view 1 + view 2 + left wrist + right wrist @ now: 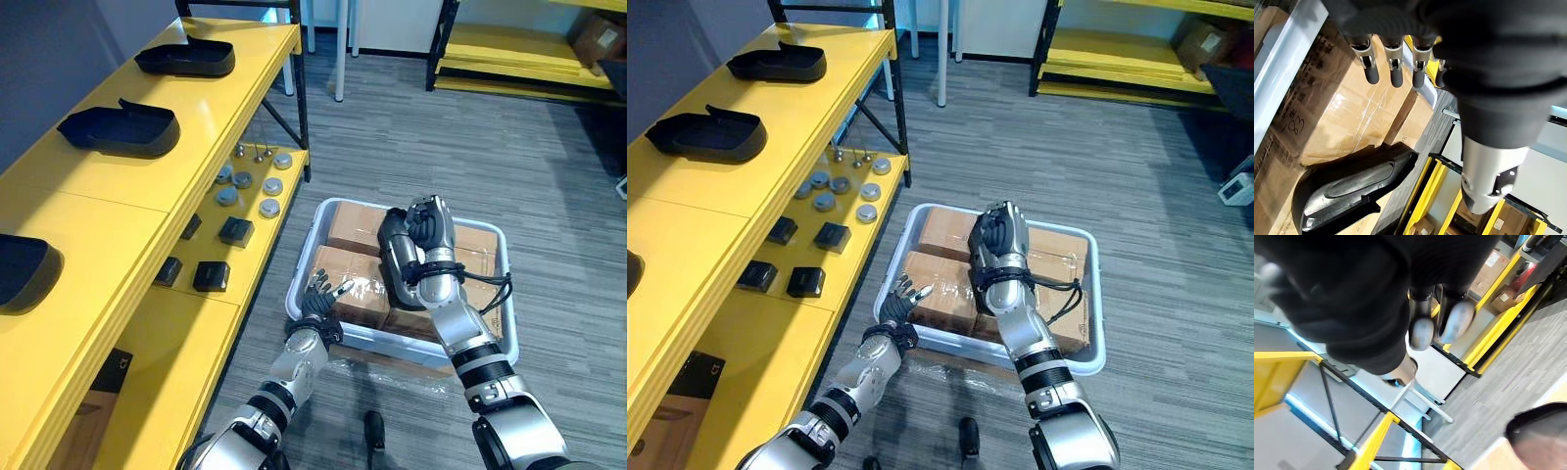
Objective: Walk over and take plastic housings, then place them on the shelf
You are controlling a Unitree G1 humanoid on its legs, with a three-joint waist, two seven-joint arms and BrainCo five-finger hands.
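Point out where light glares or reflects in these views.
Left wrist view: the tape on the box glares white, and the housing has a pale sheen. Left eye view: the shelf top reflects light softly. Right wrist view: the fingers catch bright highlights.

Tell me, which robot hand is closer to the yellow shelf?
Left. The left hand is at the white bin's rim on the side nearest the yellow shelf; the right hand is over the bin's middle, farther away.
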